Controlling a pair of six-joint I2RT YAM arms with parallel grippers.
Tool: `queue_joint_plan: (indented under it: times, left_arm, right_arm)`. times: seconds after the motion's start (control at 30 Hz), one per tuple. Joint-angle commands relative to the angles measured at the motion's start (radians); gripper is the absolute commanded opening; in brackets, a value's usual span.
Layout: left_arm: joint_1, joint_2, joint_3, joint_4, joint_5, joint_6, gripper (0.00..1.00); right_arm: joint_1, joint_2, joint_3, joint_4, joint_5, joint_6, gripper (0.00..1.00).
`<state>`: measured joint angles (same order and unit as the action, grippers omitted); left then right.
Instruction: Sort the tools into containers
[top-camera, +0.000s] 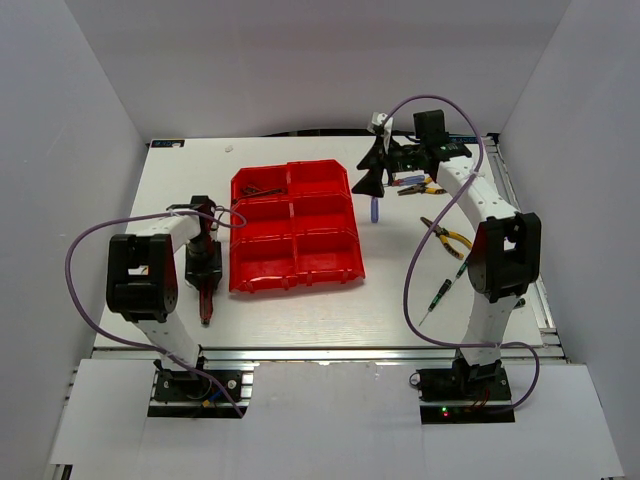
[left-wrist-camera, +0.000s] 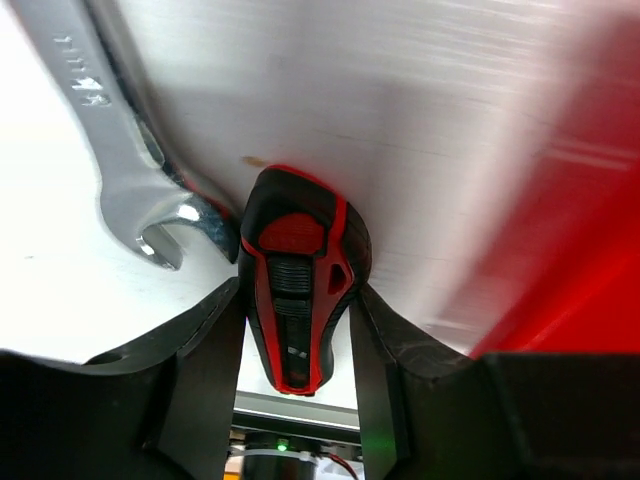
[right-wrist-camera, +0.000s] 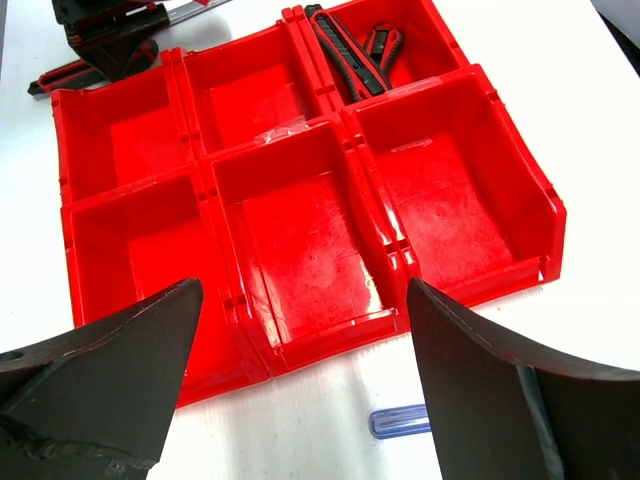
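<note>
**Two arms, one tool held**

Left gripper (left-wrist-camera: 297, 300) sits at lower left of the overhead view, just left of the red bins (top-camera: 296, 262). Jaws are closed on a red-black handled tool (left-wrist-camera: 295, 285), and both fingers (left-wrist-camera: 205, 350) press its sides in the left wrist view. From overhead, the tool points toward the bottom of the frame, outside the bins. Silver wrench (left-wrist-camera: 115, 140) lies at upper left of the left wrist view, its open end just beside the gripped handle. Touching or not, cannot tell.

Right gripper (right-wrist-camera: 300, 290) is right of centre near the top of the overhead view, off the upper right corner of the bins. Jaws are spread wide, gripping nothing. The right wrist view looks across all six compartments. The one at upper right of that frame holds two red-black tools (right-wrist-camera: 350, 45).

On the table, overhead view:
- Blue screwdriver (top-camera: 374, 210) just right of the bins, below the right gripper
- Yellow-handled pliers (top-camera: 447, 236) farther right, near the right arm
- Green-black screwdriver (top-camera: 437, 298) at lower right, well apart from the bins
- Small cluster of tools (top-camera: 415, 185) beside the right wrist, too small to tell apart
</note>
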<state>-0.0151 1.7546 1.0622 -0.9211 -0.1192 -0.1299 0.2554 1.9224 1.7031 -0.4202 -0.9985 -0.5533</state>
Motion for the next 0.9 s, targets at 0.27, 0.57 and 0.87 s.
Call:
queue_joint_plan:
  times: [0.27,0.57,0.87]
  left_arm:
    - [0.01,-0.19,0.157,-0.045,-0.153,-0.102,0.1]
    - [0.007,-0.184,0.355,0.109,0.115,-0.155,0.08]
    - [-0.058,0.098,0.74,0.195,0.196,0.065,0.07]
  right_arm:
    - [-0.005,-0.049,-0.02,-0.006,-0.035,-0.005,0.89]
    - [-0.007,-0.057,-0.026,-0.009,-0.029,-0.01,0.9]
    - [-0.011,-0.062,-0.022,-0.043,-0.02,-0.031,0.89]
